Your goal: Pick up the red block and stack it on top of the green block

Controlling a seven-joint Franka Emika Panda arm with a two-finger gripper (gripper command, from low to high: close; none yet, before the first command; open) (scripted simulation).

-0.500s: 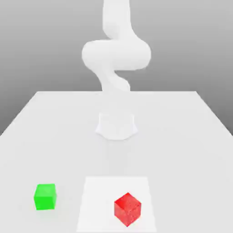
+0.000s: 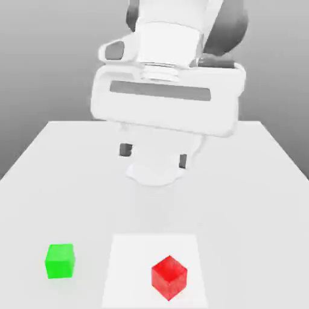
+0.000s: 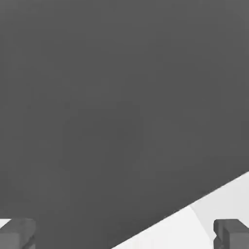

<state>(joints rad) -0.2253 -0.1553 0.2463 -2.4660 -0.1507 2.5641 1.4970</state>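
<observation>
**Red block on table, gripper high above with fingers spread and empty**

Red block [image 2: 169, 277] sits on the table [image 2: 253, 193], on a lighter square patch [image 2: 130, 265], well below the gripper [image 2: 153, 155] and nearer the camera in the exterior view. It is turned corner-on to the camera. Green block [image 2: 60, 261] rests on the bare table, off the patch, also well below the gripper, toward the exterior view's left, clearly apart from the red block.

Exterior view: the white hand body looms large, two dark fingertips [image 2: 125, 149] poke out under it, set wide apart, nothing between them. Neither touches a block.

Hand view: the same two dark fingers [image 3: 17, 233] sit at opposite edges of the frame, wide gap, nothing gripped. Between them mostly dark grey backdrop and a slanted strip of the white table [image 3: 194, 228] with a corner of a lighter area. This confirms the wide opening that the exterior view partly hides behind the hand; block positions read from the exterior view.
</observation>
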